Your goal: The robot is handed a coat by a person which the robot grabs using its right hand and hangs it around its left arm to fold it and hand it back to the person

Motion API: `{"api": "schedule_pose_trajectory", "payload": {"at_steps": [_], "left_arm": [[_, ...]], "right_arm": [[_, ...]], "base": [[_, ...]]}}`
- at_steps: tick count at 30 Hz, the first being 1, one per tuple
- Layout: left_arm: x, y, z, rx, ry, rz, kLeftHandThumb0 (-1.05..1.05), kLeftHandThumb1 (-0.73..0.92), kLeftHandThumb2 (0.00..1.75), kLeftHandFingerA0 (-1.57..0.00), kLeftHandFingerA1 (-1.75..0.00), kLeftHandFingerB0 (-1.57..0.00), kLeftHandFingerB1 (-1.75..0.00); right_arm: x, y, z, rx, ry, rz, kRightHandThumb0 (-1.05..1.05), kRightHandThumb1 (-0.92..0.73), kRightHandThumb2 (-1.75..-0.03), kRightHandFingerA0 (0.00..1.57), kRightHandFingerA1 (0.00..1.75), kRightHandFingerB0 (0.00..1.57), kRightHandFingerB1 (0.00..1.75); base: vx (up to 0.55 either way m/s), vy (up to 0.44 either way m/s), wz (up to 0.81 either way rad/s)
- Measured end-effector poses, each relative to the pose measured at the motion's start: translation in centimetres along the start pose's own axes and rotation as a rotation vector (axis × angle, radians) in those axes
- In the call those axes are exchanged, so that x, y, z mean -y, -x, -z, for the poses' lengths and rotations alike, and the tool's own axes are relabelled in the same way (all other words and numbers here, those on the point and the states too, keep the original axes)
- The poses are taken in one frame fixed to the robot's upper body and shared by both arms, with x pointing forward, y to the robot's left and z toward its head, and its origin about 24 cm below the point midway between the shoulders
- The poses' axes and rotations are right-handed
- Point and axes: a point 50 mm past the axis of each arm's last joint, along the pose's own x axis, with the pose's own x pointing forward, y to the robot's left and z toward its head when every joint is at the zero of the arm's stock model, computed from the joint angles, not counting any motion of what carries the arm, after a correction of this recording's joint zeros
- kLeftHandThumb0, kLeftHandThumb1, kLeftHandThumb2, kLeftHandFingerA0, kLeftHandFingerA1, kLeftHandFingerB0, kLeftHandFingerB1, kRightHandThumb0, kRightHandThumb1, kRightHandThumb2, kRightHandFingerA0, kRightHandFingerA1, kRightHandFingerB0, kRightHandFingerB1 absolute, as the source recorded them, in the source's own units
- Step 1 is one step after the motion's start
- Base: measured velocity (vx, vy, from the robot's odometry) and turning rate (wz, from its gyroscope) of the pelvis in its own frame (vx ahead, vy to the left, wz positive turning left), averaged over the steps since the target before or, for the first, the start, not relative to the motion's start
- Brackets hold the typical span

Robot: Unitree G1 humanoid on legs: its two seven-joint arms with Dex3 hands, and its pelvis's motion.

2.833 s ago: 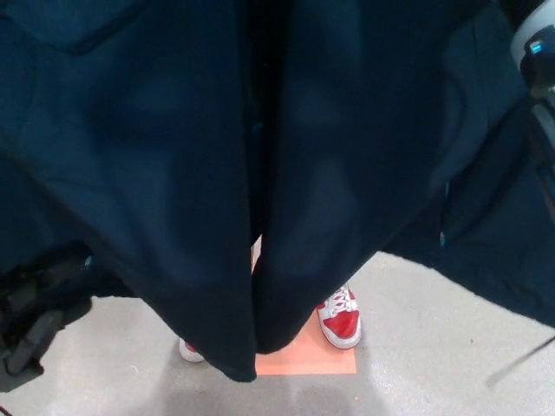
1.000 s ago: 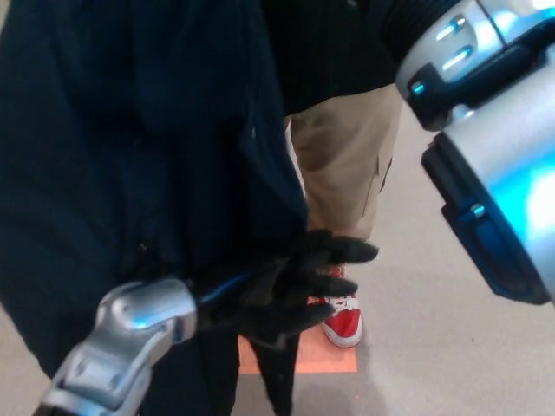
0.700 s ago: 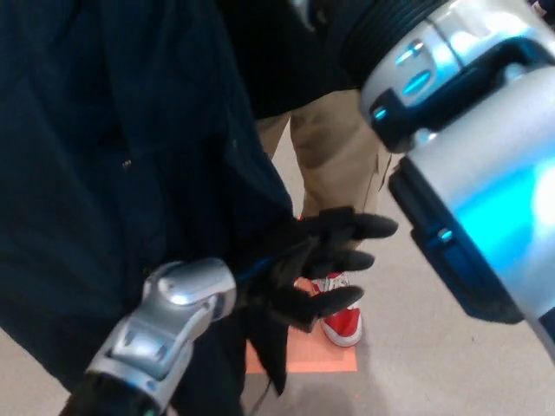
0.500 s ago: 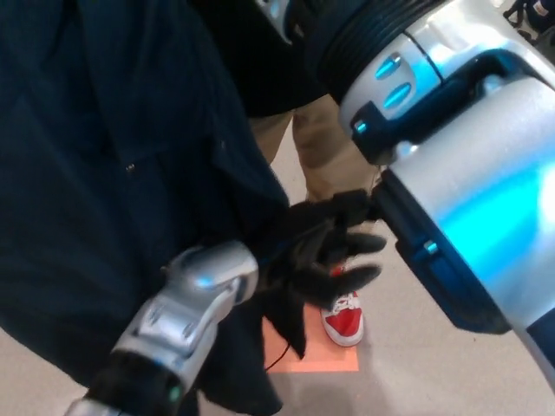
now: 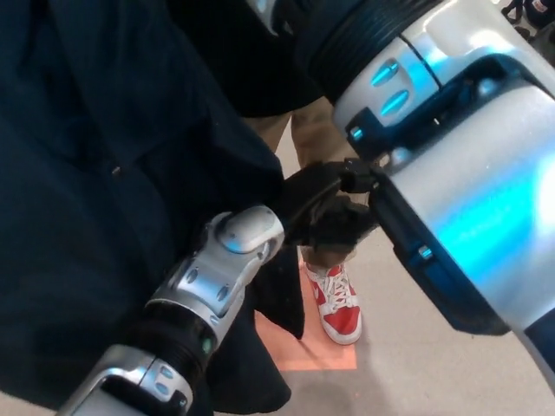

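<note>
- The dark navy coat point(image 5: 95, 173) is spread over the picture's left and upper part, to the left of the left hand point(image 5: 323, 215) and above it; its cloth is draped against the silver left forearm point(image 5: 217, 277) behind the hand's wrist; one flap is seen hanging down just below the wrist.
- The left hand, black, is held out past the coat's edge; part of it is hidden behind the right arm point(image 5: 468, 173), so it cannot be told whether it is open or closed, nor whether any cloth is gripped.
- The right arm, silver with black joints and blue reflections, is seen very near the camera, to the right of the left hand and overlapping it; it runs from the top centre to the lower right corner.
- Beige trousers point(image 5: 323, 130) of a person are seen just beyond the left hand; a red and white shoe point(image 5: 336, 303) is placed below the hand, at the edge of an orange floor mark point(image 5: 303, 351); grey floor point(image 5: 416, 373) is shown around them.
</note>
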Motion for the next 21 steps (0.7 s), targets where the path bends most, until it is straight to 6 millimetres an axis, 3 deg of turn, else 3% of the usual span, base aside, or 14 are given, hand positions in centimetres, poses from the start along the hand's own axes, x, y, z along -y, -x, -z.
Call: {"api": "schedule_pose_trajectory", "payload": {"at_steps": [1, 3, 6, 7, 9, 10, 11, 12, 13, 14, 15, 16, 20, 21], "left_arm": [[-0.3, 0.0, 0.2, -0.018, -0.038, -0.023, -0.58, 0.88, 0.67, -0.35, -0.35, -0.35, -0.33], [-1.2, 0.2, 0.8, -0.043, -0.062, -0.062, -0.60, 0.92, 0.69, -0.21, -0.30, -0.20, -0.28], [-3.5, 0.8, 1.5, -0.056, 0.023, -0.126, -0.66, 0.91, 0.68, -0.30, -0.32, -0.32, -0.32], [-3.9, 0.9, 1.6, -0.055, 0.037, -0.137, -0.65, 0.92, 0.68, -0.19, -0.29, -0.20, -0.28], [-5.0, 1.3, 1.9, -0.057, 0.075, -0.172, -0.65, 0.88, 0.67, -0.15, -0.29, -0.20, -0.28], [-5.4, 1.4, 2.1, -0.062, 0.086, -0.183, -0.36, 0.48, 1.06, -0.01, -0.50, 0.00, -0.47], [-5.8, 1.6, 2.3, -0.069, 0.104, -0.199, -0.37, 0.46, 1.05, -0.01, -0.50, 0.00, -0.46], [-6.2, 1.8, 2.5, -0.074, 0.118, -0.213, -0.78, 0.81, 0.65, -0.18, -0.30, -0.23, -0.29], [-6.5, 2.0, 2.6, -0.077, 0.130, -0.224, -0.83, 0.63, 0.98, -0.04, -0.41, -0.11, -0.36], [-6.7, 2.1, 2.7, -0.078, 0.141, -0.232, -0.83, 0.63, 0.98, -0.04, -0.41, -0.11, -0.36], [-7.0, 2.2, 2.9, -0.078, 0.162, -0.245, -0.78, 0.64, 0.96, -0.05, -0.30, -0.05, -0.25], [-7.2, 2.4, 2.9, -0.076, 0.178, -0.256, -0.79, 0.65, 0.95, -0.04, -0.25, -0.03, -0.21], [-9.0, 3.2, 3.1, -0.068, 0.233, -0.313, -0.74, 0.60, 0.96, -0.03, -0.41, -0.03, -0.30], [-9.5, 3.5, 3.1, -0.066, 0.245, -0.327, -0.74, 0.59, 0.96, -0.04, -0.40, -0.03, -0.32]], "right_arm": [[0.0, 0.0, 0.1, -0.002, 0.001, -0.001, -0.34, -0.87, -0.67, 1.21, 0.70, 0.96, 0.70], [-0.2, 0.0, -0.3, 0.025, 0.002, -0.001, -0.35, -0.87, -0.67, 1.21, 0.72, 0.92, 0.66], [0.5, 0.1, -1.9, 0.110, -0.001, 0.018, -0.36, -0.85, -0.66, 1.24, 0.82, 0.72, 0.48], [0.6, 0.2, -2.2, 0.128, -0.003, 0.022, -0.36, -0.86, -0.67, 1.27, 0.89, 0.78, 0.51], [1.0, 0.5, -3.1, 0.183, -0.007, 0.032, -0.36, -0.89, -0.67, 1.28, 0.89, 0.87, 0.57], [1.1, 0.6, -3.4, 0.200, -0.008, 0.034, -0.34, -0.89, -0.67, 1.28, 0.92, 1.01, 0.91], [1.3, 0.8, -3.9, 0.225, -0.009, 0.038, -0.35, -0.88, -0.67, 1.28, 0.94, 1.05, 0.98], [1.5, 1.0, -4.3, 0.244, -0.009, 0.041, -0.36, -0.88, -0.66, 1.27, 0.94, 1.06, 1.01], [1.6, 1.1, -4.6, 0.257, -0.009, 0.043, -0.30, -0.71, -1.08, 1.17, 0.99, 1.08, 1.03], [1.7, 1.2, -4.9, 0.266, -0.008, 0.045, -0.30, -0.71, -1.08, 1.17, 0.99, 1.08, 1.03], [1.9, 1.5, -5.3, 0.284, -0.004, 0.049, -0.33, -0.89, -0.66, 1.26, 0.80, 1.10, 0.92], [2.0, 1.7, -5.6, 0.297, -0.003, 0.053, -0.30, -0.71, -1.09, 1.16, 0.97, 1.08, 1.01], [3.1, 2.8, -6.6, 0.345, -0.004, 0.070, -0.36, -0.75, -1.10, 1.19, 0.98, 1.15, 1.00], [3.6, 3.1, -6.7, 0.350, -0.005, 0.077, -0.39, -0.90, -0.67, 1.26, 0.78, 1.25, 0.85]], "base": [[0.00, 0.000, 0.00], [0.00, 0.000, 0.00], [0.00, 0.000, 0.00], [0.00, 0.000, 0.00], [0.00, 0.000, 0.00], [0.00, 0.000, 0.00], [0.00, 0.000, 0.00], [0.00, 0.000, 0.00], [0.00, 0.000, 0.00], [0.00, 0.000, 0.00], [0.00, 0.000, 0.00], [0.00, 0.000, 0.00], [0.00, 0.000, 0.00], [0.00, 0.000, 0.00]]}}
